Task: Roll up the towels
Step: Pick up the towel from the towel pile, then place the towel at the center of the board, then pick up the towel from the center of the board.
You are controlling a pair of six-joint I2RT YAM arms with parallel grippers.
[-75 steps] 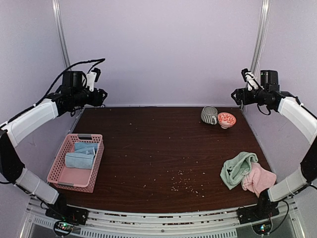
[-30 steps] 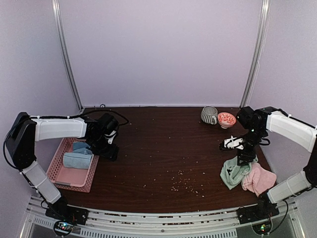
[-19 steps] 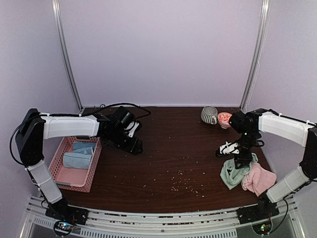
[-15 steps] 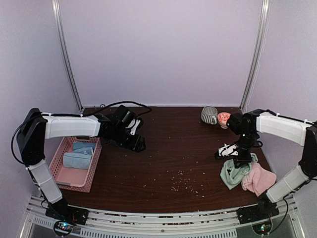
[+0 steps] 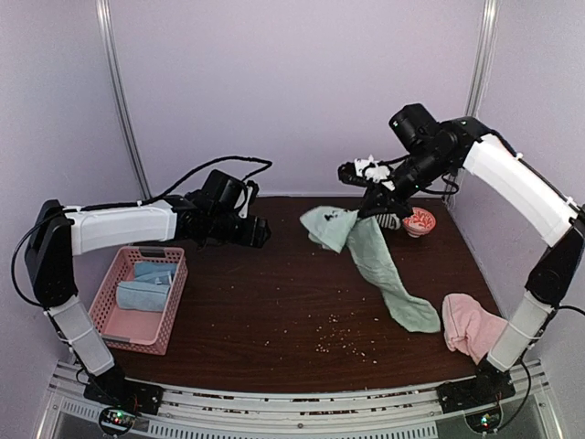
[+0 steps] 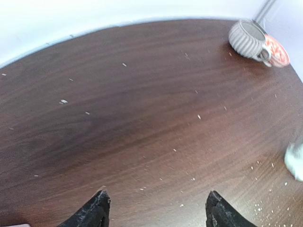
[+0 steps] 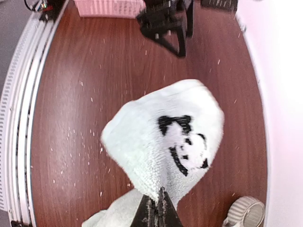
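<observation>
My right gripper (image 5: 364,209) is raised over the back middle of the table, shut on a corner of the mint green towel (image 5: 375,261). The towel hangs from the gripper and trails down to the tabletop at the right. In the right wrist view the gripper (image 7: 161,202) pinches the towel (image 7: 156,142), whose black print faces up. The pink towel (image 5: 472,326) lies crumpled at the front right, with neither gripper on it. My left gripper (image 5: 259,234) hovers open over bare wood left of centre; its fingertips (image 6: 96,212) stand wide apart with nothing between them.
A pink basket (image 5: 117,322) holding pale blue cloths (image 5: 146,287) stands at the front left. A striped mug (image 6: 248,38) and a red patterned bowl (image 5: 420,220) stand at the back right. Crumbs speckle the dark wooden table (image 5: 274,302).
My right gripper closed on the mint towel, lifted it off the pink one and carried it up and to the back left. The left gripper moved well to the right and down.
</observation>
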